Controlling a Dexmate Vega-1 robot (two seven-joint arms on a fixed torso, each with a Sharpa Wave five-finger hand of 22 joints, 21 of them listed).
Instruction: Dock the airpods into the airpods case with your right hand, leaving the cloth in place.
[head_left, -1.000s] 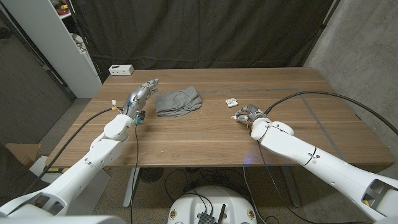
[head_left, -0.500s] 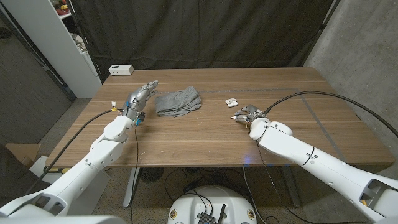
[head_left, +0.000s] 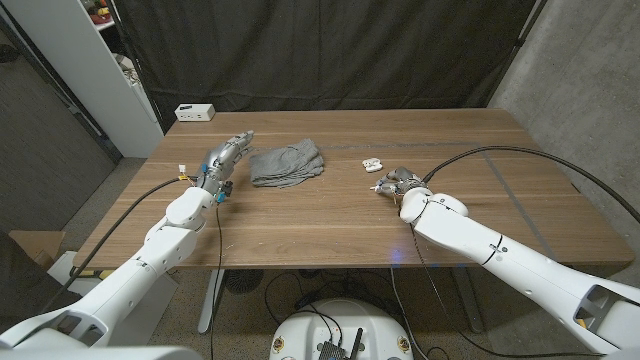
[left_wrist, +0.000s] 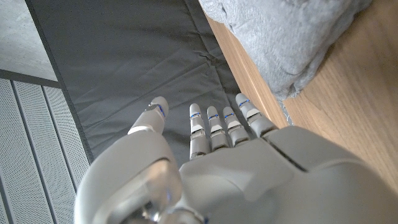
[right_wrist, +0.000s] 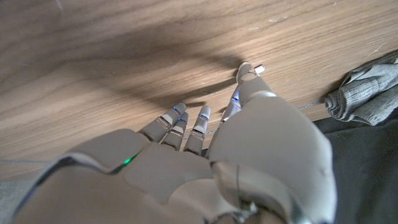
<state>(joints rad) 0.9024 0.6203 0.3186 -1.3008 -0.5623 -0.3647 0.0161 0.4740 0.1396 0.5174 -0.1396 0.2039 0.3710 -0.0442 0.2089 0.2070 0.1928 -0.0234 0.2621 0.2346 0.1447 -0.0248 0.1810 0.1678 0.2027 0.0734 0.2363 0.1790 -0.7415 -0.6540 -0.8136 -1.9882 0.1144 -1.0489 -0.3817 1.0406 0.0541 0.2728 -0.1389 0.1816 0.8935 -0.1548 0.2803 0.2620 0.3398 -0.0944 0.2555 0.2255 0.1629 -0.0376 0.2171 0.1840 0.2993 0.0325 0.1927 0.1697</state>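
Nearest in the head view, the right hand (head_left: 397, 181) sits right of centre, at the end of the arm that enters from the lower right corner. Its fingers are bent down toward the wood. A small white piece shows at its left fingertips, which I judge to be an airpod (head_left: 377, 187), though it is too small to be sure. In the right wrist view the right hand's fingers (right_wrist: 186, 127) point at bare table (right_wrist: 112, 56) with narrow gaps between them, and a small pale tip shows beside the thumb; whether the hand is pinching it or only touching it, I cannot tell.

Just beyond the right hand, up and slightly to the left in the frame, the airpods case (head_left: 372, 162) lies on the wood, near the hand but apart from it. It looks open, with its long axis running roughly left to right across the picture. The coming move turns on this: the case lies ahead of the right hand's fingertips and a little left, so a short reach forward should bring the airpod over it.

Further left at the same depth, the cloth (head_left: 288, 163) lies bunched, well apart from the case. The left hand (head_left: 227, 155) stands just beside the cloth's left edge, fingers straight and close together, holding nothing. It is much farther from the case than the right hand.
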